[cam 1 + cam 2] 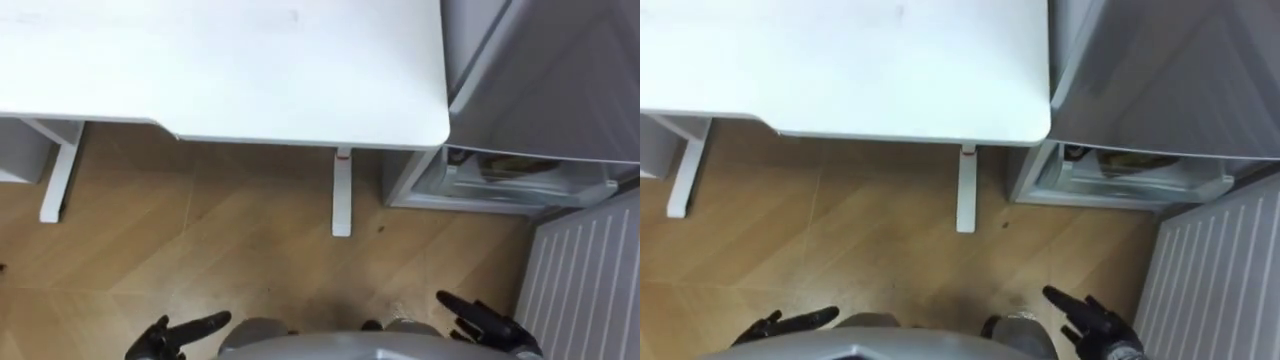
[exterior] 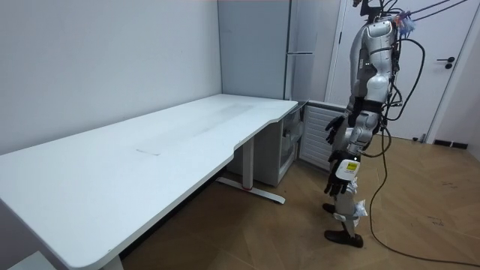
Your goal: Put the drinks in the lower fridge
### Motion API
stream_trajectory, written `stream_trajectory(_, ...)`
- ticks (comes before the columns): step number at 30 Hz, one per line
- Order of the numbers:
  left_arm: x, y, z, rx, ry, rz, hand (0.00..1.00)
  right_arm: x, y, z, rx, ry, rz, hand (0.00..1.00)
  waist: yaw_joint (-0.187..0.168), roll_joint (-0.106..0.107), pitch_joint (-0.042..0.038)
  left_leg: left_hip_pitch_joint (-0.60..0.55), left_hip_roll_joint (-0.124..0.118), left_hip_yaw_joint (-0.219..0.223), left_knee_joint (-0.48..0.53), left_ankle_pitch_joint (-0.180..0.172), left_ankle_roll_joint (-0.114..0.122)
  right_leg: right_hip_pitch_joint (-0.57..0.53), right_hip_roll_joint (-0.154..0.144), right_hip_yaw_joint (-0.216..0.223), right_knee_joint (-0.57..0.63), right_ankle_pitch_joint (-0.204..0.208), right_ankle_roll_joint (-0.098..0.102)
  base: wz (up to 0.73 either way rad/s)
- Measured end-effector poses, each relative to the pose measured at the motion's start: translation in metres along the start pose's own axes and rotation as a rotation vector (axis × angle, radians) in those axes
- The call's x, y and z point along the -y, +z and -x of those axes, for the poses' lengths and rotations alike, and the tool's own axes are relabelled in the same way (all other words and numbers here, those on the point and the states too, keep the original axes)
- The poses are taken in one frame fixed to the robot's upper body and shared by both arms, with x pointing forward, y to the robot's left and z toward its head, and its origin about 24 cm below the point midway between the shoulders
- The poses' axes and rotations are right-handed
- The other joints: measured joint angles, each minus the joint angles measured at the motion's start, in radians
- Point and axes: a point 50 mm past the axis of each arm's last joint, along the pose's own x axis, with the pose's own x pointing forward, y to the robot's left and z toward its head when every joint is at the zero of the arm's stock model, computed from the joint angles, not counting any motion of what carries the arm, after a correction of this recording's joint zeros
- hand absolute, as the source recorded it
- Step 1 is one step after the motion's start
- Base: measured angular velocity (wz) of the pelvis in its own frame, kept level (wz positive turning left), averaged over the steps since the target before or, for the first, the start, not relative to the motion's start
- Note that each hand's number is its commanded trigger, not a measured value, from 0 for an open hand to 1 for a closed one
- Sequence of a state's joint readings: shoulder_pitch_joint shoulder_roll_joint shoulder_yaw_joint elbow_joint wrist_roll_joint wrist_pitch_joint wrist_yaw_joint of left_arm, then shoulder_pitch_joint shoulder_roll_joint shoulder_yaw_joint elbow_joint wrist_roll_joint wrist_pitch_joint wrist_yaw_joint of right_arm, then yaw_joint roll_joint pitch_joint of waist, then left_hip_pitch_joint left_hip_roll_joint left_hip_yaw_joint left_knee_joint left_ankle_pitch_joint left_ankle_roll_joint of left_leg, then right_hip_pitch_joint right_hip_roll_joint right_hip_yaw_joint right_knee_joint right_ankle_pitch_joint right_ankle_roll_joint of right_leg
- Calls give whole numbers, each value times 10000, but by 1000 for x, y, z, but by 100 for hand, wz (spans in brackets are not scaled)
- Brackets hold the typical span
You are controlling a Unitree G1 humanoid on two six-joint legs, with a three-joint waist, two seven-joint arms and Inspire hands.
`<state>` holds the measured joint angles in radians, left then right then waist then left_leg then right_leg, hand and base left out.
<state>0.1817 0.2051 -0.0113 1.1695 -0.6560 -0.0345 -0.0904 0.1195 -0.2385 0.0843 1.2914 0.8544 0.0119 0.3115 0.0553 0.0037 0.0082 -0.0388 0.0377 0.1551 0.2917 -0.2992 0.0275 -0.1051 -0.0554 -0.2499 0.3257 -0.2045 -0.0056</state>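
Nearest, low on the left: left hand (image 1: 180, 335), fingers straight and loosely spread, holding nothing; low on the right: right hand (image 1: 482, 322), likewise spread wide and empty; in the room view, upright on the wood floor (image 1: 200, 240), just short of the white table (image 1: 250, 80), arms hanging at the sides; farther on, the table's leg (image 1: 342, 195), ahead and a little left of the right hand; right of that leg and close by the table's far-right corner, the lower fridge (image 1: 470, 190), with the ribbed door (image 1: 590, 270) swung open toward the near right, just beside the right hand; inside, behind the front rail, a dim yellowish shape (image 1: 515, 165), too blurred to name; above and beyond, the grey upper door (image 1: 560, 80), closed; as for the drinks, whereabouts not to be told from here, so no heading and no long axis to read off them; by judgement, right hand clearly the nearer to the open compartment, which lies ahead and a little right of it, left hand well apart across the floor; opening facing near, long axis running left to right, low to the floor; likely calls for finding the drinks first, then a low reach on the right side.
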Motion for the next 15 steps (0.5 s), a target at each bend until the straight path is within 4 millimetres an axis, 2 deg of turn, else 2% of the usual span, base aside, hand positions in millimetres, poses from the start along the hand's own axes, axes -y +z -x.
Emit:
stream_trajectory(5,-2,-7,2,-176,63,-741,0,0,-9,0,-692,-403,2009,0,-39,-74,-32,548,8,1,-399,75,-44,598,140,40,-492,58,61,1)
stream_trajectory(8,1,-4,1,-58,-18,-1066,0,-2,-6,-2,-634,-613,2697,0,-4,-120,-34,660,5,-11,-410,97,-48,688,136,38,-556,60,64,0)
stream_trajectory(15,1,-4,1,-119,25,-2296,0,-4,-5,-3,-640,-853,3307,0,-14,-135,-24,872,12,-247,-470,105,-56,1224,206,-127,-1098,177,124,10)
